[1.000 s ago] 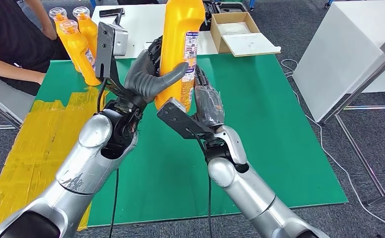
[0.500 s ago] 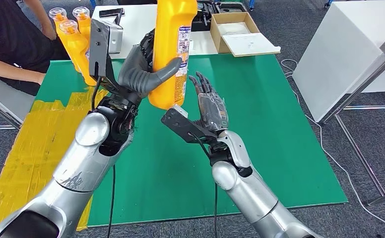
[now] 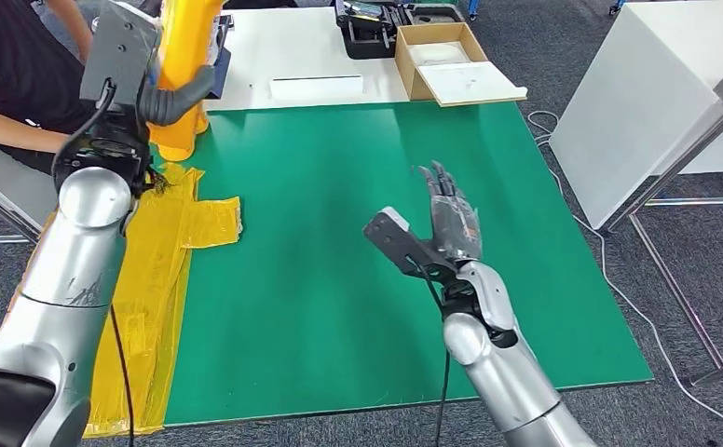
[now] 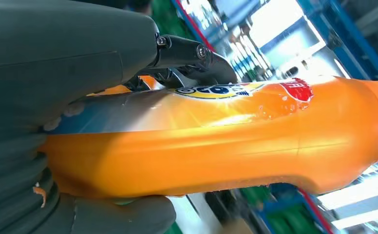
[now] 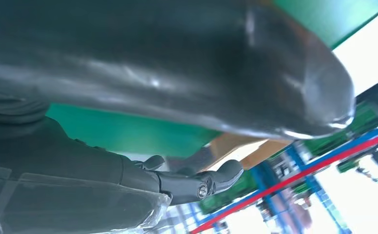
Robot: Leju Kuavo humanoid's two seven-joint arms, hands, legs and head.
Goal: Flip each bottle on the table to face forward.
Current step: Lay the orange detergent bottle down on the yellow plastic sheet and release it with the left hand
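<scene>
- Head view: left hand (image 3: pixel 167 93) is gripping the bottle (image 3: pixel 186 65) upright at 10 o'clock, over the table (image 3: pixel 339 186) edge.
- Right hand (image 3: pixel 451 223) is hovering just right of centre, fingers spread, holding nothing.
- Person (image 3: pixel 13 74) is sitting at 10 o'clock.

A robotics lab or test workshop: a green mat (image 3: pixel 358 279) patched with yellow tape (image 3: pixel 153 279) covers the surface, white worktables (image 3: pixel 637 84) stand on grey carpet (image 3: pixel 702 279), and an open cardboard box (image 3: pixel 437 56) sits beside a black tool case (image 3: pixel 367 23).
</scene>
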